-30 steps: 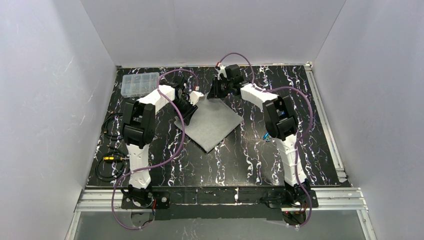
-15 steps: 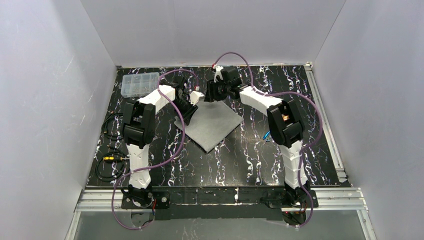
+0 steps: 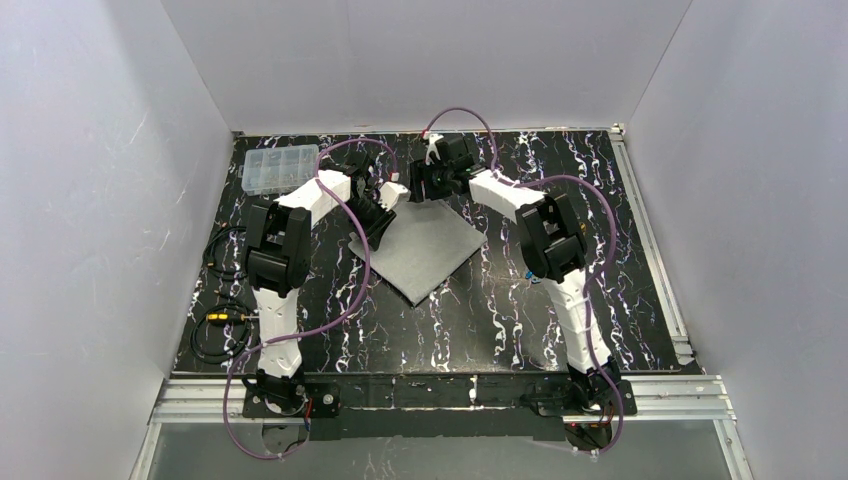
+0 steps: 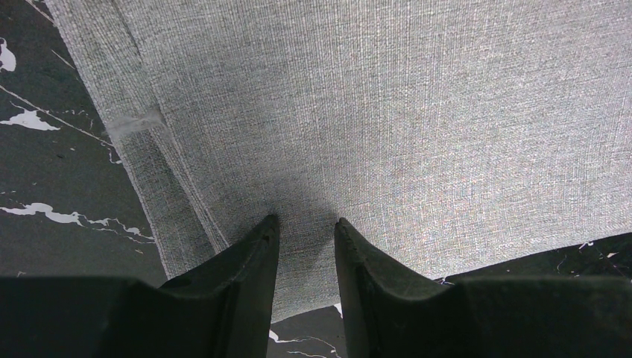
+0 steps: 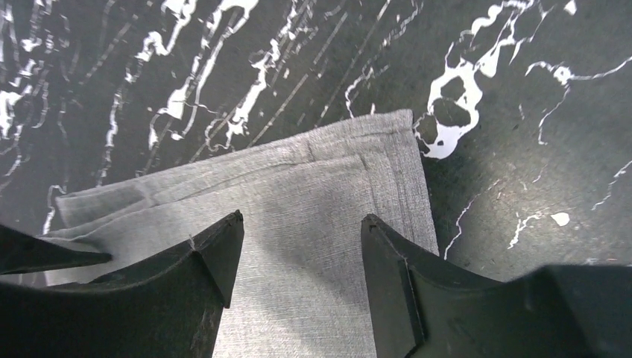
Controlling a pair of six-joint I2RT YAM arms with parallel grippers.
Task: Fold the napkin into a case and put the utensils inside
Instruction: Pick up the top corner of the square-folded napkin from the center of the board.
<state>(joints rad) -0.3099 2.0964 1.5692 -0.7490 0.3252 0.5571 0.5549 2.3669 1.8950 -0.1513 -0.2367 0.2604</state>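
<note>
The right gripper (image 3: pixel 424 184) has shifted left along the far side of the napkin (image 3: pixel 420 250) since a second ago, and its jaws have spread. In the right wrist view they stand wide apart above the cloth's far corner, holding nothing. Two layers show there, the upper edge set just back from the lower hem.

The napkin lies flat mid-table as a folded diamond, its near corner pointing at us. The left gripper (image 3: pixel 386 195) sits on its left far edge. In the left wrist view the fingers (image 4: pixel 253 253) stand narrowly apart with their tips down on the weave. We cannot tell whether any cloth is caught between them. A doubled strip runs along the edge to their left.

The table (image 3: pixel 500 320) is bare on the napkin's near and right sides. A clear box (image 3: pixel 280 168) sits well apart at the far left corner, and cables (image 3: pixel 215 330) lie by the left edge.

Both arms reach forward with raised elbows, forearms angled inward, and the two grippers are near each other.
</note>
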